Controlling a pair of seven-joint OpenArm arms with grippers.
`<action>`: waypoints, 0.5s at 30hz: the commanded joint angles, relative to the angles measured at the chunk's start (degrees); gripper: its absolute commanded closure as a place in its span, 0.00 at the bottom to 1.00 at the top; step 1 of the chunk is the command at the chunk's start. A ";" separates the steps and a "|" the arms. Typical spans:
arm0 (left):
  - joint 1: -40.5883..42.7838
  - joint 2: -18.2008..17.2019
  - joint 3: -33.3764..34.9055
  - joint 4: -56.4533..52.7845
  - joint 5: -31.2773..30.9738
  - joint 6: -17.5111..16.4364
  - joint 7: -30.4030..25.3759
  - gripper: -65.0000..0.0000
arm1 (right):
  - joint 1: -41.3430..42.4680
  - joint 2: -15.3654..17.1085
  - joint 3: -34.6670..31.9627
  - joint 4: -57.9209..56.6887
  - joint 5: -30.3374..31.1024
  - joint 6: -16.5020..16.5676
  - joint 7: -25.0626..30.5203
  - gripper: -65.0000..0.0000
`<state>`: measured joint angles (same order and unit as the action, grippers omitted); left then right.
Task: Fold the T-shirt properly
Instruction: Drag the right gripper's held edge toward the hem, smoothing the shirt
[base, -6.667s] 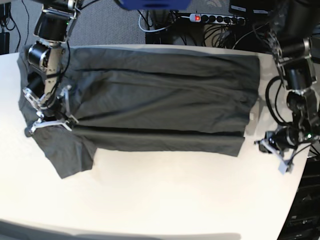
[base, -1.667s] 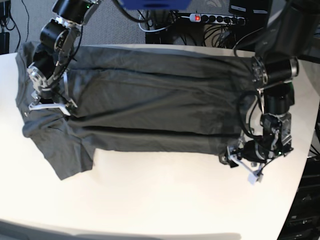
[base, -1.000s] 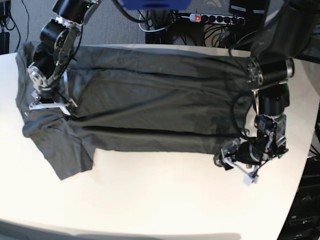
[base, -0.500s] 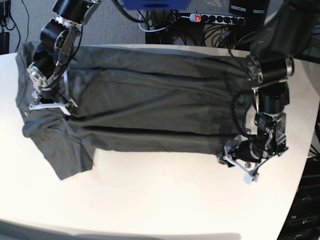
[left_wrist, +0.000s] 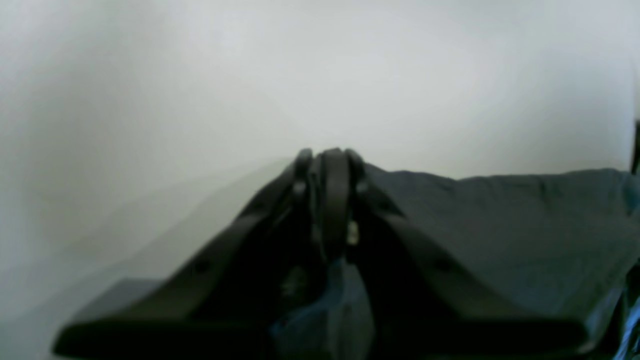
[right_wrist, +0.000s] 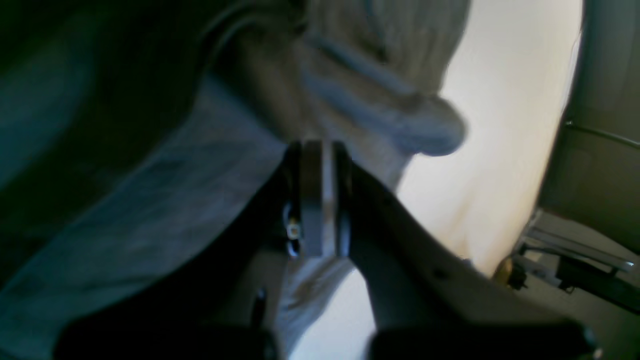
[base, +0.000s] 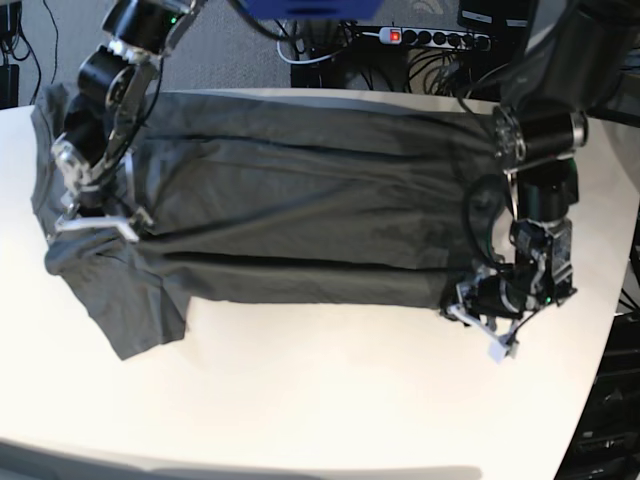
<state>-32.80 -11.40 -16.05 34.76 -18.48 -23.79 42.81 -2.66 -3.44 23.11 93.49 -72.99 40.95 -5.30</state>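
**A:** What just changed on your side?

**B:** My left hand (base: 478, 320) has snapped closed. A second ago its fingers stood wide at the hem corner of the T-shirt (base: 300, 215); now, in the left wrist view, the tips (left_wrist: 327, 170) are pressed together right at the edge of the dark cloth, with some fabric bunched below them. I judge I've pinched the hem, though that view is too blurred to be sure how much cloth is caught.

**A:** And the other one?

**B:** My right hand (base: 95, 222) hasn't opened. It stays closed at about 9 o'clock above the table (base: 320, 400), near the neck and shoulder end. The right wrist view shows its tips (right_wrist: 320, 197) shut with grey fabric lying around them, so I take it to be hovering empty above the shirt there.

**A:** Where's the shirt overall?

**B:** Spread lengthwise across the far half of the table, hem toward 3 o'clock, collar end toward 9, one sleeve (base: 130, 310) hanging out toward 7 o'clock. Long creases run along the body.

**A:** So what does the new grip mean?

**B:** Only the hem end now looks held, so I think the grasping step isn't done yet and a lift or fold must wait. The risk is thin cloth slipping from a shallow pinch.
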 joint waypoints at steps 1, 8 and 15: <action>-0.65 -0.34 0.10 0.18 1.91 0.54 2.16 0.94 | 1.91 1.11 -0.04 1.32 -0.11 -0.95 0.51 0.97; 0.05 -1.48 0.01 0.18 1.64 0.45 2.16 0.94 | 9.03 3.57 -0.04 0.88 0.51 -0.95 2.97 0.97; 0.22 -2.98 -0.08 0.27 1.56 0.36 2.16 0.94 | 14.74 5.60 0.14 0.70 7.72 -0.95 8.07 0.96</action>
<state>-32.03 -13.61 -16.23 34.87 -19.75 -24.97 43.27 10.74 1.50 23.18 93.38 -65.73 40.99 2.04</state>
